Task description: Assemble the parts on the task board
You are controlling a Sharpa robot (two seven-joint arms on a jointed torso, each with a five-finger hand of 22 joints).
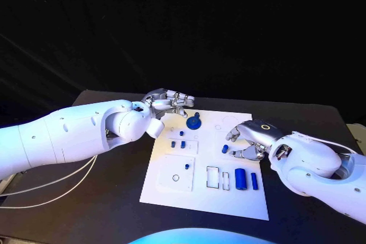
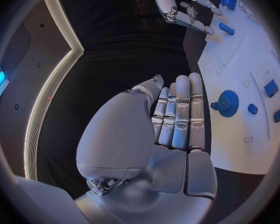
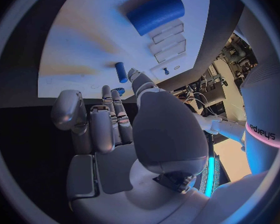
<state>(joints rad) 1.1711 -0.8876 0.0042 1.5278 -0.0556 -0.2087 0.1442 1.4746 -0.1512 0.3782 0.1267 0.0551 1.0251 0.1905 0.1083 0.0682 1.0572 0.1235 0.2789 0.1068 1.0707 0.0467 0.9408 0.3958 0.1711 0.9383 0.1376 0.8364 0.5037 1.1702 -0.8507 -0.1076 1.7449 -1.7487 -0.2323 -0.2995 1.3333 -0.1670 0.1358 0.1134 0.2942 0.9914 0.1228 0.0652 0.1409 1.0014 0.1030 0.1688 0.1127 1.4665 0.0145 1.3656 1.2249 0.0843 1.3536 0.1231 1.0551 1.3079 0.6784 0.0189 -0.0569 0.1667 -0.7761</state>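
The white task board lay mid-table, carrying a blue gear near its far edge and two blue cylinders beside rectangular recesses. The left hand hovered empty, fingers straight; the right hand hung loosely open above a small blue peg.

The task board is a smooth, matt white plate that looks like plastic. The blue gear has a toothed rim and a satin plastic look; the large blue cylinder is smooth and matt. The left hand and right hand show brushed silver, metallic-looking segments. The arm shells are glossy white plastic. The table is matt black.
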